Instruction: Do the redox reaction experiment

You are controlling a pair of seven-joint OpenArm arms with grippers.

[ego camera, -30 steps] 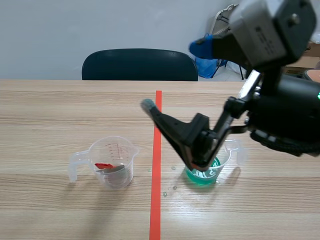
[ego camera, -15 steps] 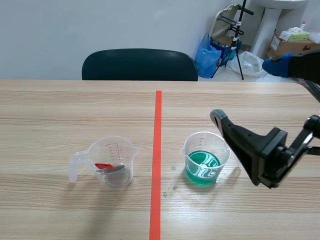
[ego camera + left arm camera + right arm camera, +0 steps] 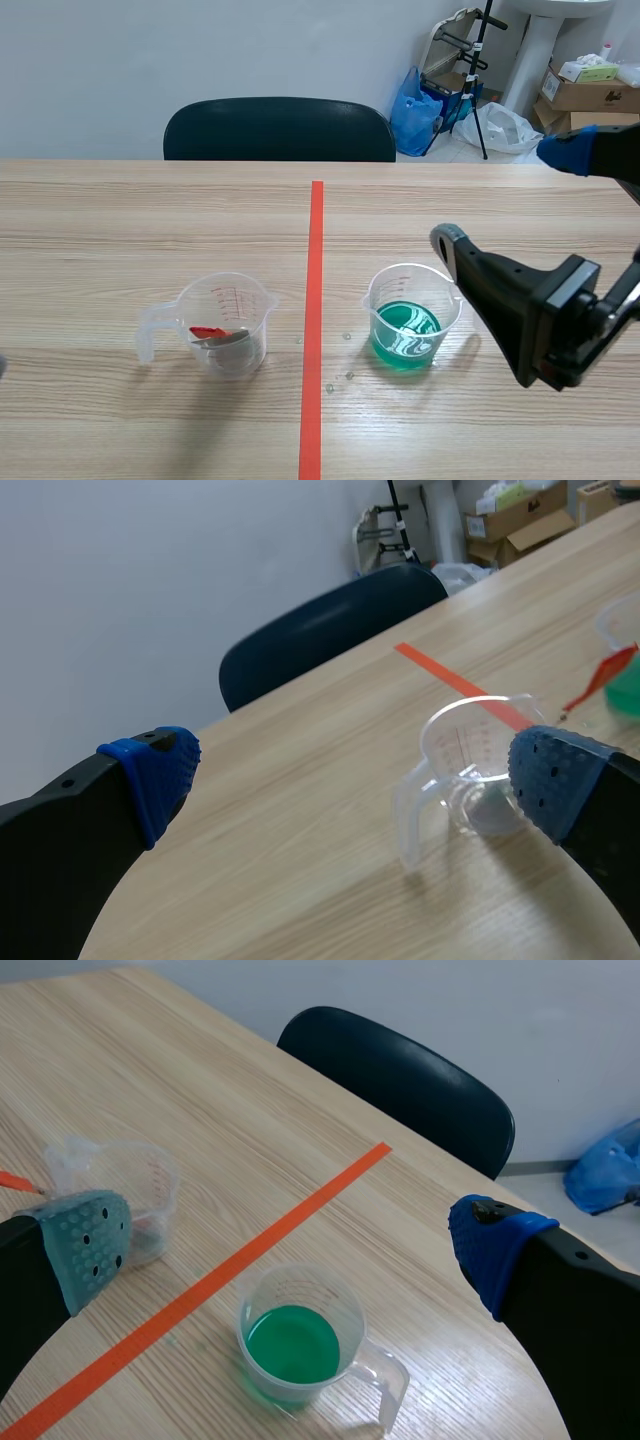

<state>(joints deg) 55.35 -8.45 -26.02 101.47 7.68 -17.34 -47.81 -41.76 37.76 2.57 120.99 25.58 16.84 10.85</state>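
Table [image 3: 120,220]: pale wood grain, with an orange-red tape line [image 3: 314,300] running down its middle from the far edge toward the near edge.

Green cup [image 3: 408,318]: a clear measuring cup with green liquid low in it. It stands upright just right of the tape line, nearer the near edge than the far one, with its handle turned toward the right edge.

Clear cup [image 3: 228,322]: a second measuring cup, upright, left of the tape line. It is level with the green cup and well apart from it, with its handle toward the left edge. A red-handled tool leans in it, its red end sticking out past the rim; what it is I cannot tell.

Drops [image 3: 348,375]: a few small wet specks on the table between the tape line and the green cup.

Right gripper [image 3: 292,1245]: spread wide, with nothing between its fingers. It hangs above the right side of the table, just beside the green cup. In its own wrist view the green cup sits ahead, between the grey-green pad [image 3: 88,1245] and the blue pad [image 3: 492,1245].

Left gripper [image 3: 357,775]: also spread wide and holding nothing. The clear cup stands ahead of it, close by one of its blue pads [image 3: 560,780].

Chair [image 3: 280,128]: dark, set at the middle of the far edge.

Background: a blue bag [image 3: 412,110] and cardboard boxes [image 3: 590,85] on the floor beyond the far right corner.
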